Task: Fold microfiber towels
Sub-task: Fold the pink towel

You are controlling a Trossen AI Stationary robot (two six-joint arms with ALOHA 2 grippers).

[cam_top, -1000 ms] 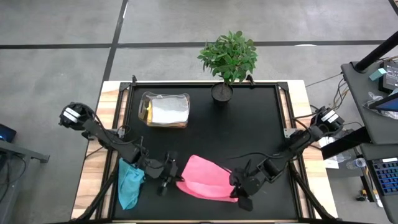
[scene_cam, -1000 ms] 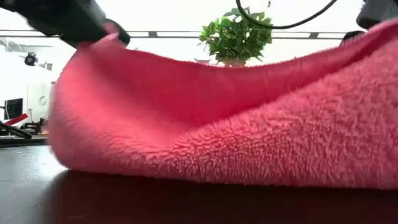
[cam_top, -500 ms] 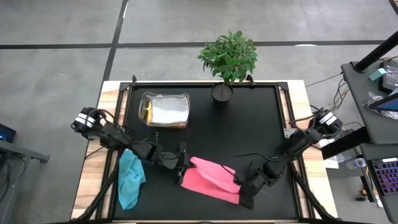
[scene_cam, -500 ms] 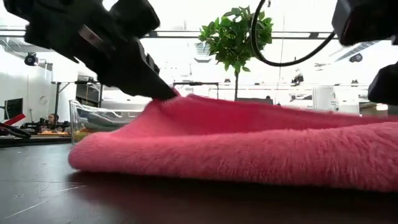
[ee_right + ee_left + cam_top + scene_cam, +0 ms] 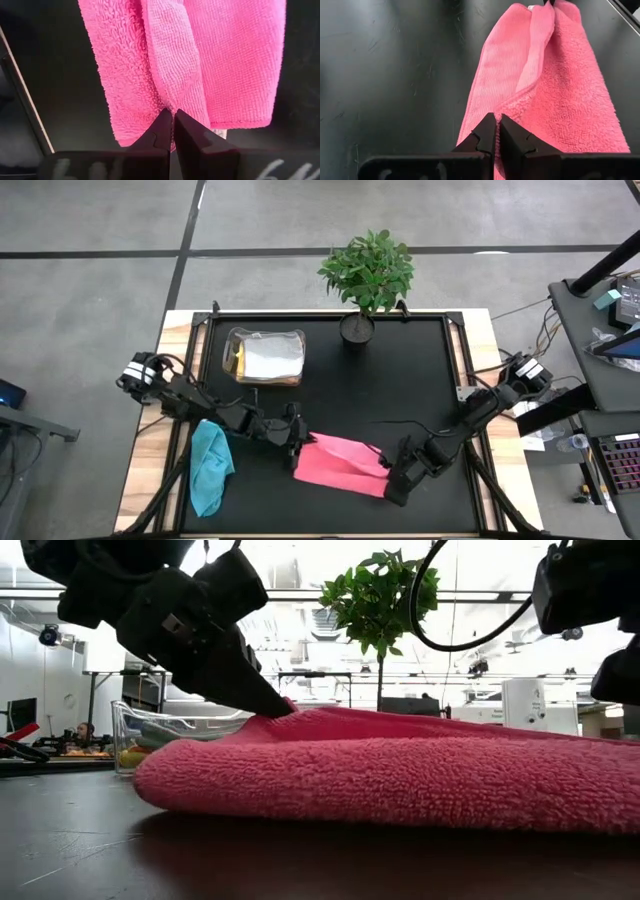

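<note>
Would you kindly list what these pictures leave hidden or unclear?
- Clear box contents: high view shows white cloth, with a yellowish edge too small to identify.
- Teal towel: lies on the table, its underside unseen.
- Pink towel: the low view hides its far side.
- Plant pot: the pink towel hides it in the low view.

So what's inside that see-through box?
The clear box holds a white-grey cloth on top, with yellow and orange peeking out at its side. Anything beneath them is covered.
</note>
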